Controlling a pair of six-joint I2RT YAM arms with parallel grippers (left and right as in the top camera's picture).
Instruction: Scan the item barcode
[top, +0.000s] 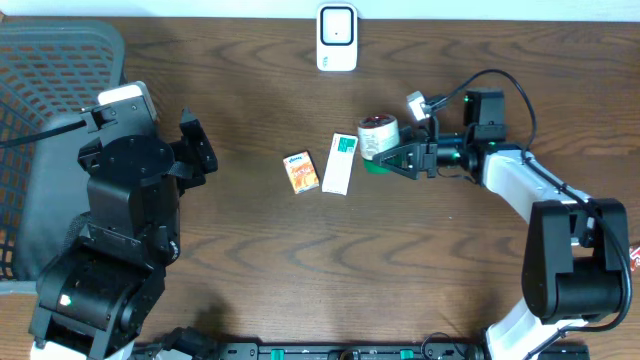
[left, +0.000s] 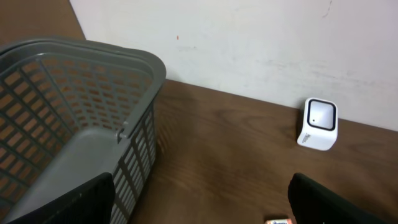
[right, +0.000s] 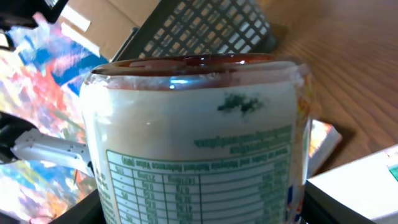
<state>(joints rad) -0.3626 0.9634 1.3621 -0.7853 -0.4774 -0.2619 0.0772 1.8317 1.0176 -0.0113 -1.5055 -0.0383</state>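
Observation:
The item is a white tub (top: 378, 133) with green print and a green lid. My right gripper (top: 388, 160) is shut on it, right of the table's middle. In the right wrist view the tub (right: 199, 137) fills the frame, and a black finger (right: 81, 208) shows at each lower side of it. The white barcode scanner (top: 337, 38) stands at the back edge of the table and also shows in the left wrist view, scanner (left: 320, 123). My left gripper (top: 203, 148) hangs open and empty beside the basket, its dark fingertips (left: 93, 196) wide apart.
A grey plastic basket (top: 40, 120) fills the left end of the table, basket (left: 74, 124). A small orange box (top: 299, 172) and a white and green box (top: 340, 163) lie just left of the tub. The orange box (right: 323, 140) and white box (right: 354, 186) sit beside the tub.

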